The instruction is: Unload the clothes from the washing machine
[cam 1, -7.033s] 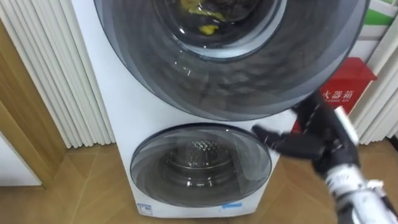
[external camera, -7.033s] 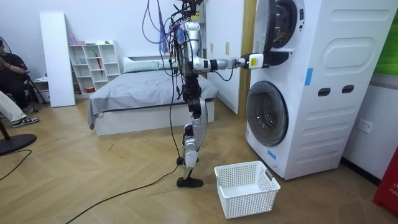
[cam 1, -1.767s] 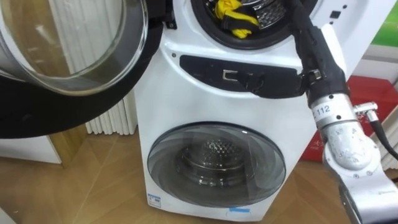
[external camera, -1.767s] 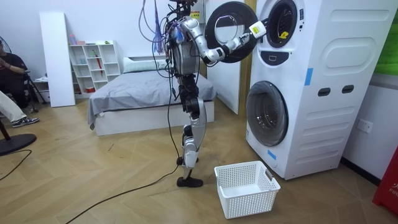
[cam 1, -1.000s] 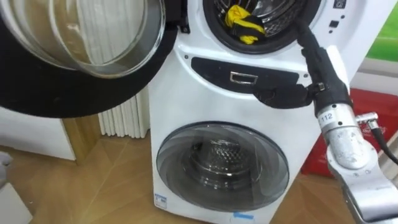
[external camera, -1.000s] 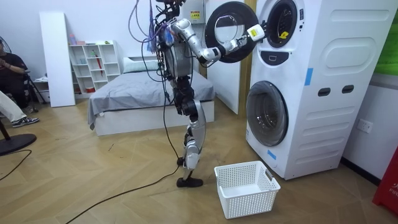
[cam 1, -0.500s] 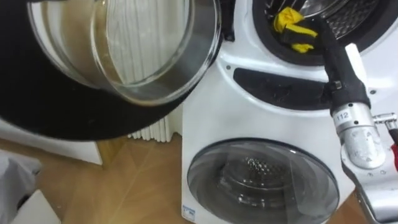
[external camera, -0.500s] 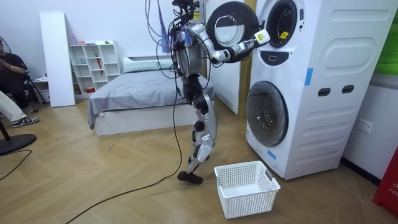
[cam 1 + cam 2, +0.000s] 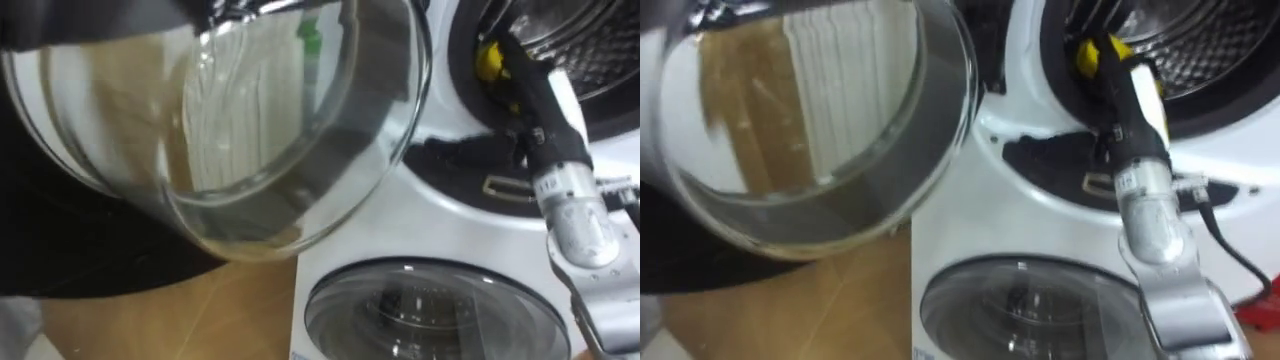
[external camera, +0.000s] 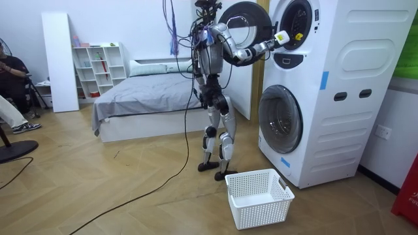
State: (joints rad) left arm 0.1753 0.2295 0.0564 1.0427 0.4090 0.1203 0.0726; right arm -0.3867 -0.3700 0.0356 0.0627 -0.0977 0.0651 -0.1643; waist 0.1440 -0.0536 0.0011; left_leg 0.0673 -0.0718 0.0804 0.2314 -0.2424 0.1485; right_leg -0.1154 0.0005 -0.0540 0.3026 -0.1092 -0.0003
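Bedroom floor in front of the washer bears an empty basket; above it the open door hangs to the left. Right hand reaches the upper drum's lip, at the yellow cloth lying inside, though it does not grip it yet. A shallow pinch could let the cloth fall short of the basket.

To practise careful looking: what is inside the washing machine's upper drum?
A yellow cloth lies at the front of the upper drum, the right hand reaching to it. The hand covers part of it; anything deeper is hidden.
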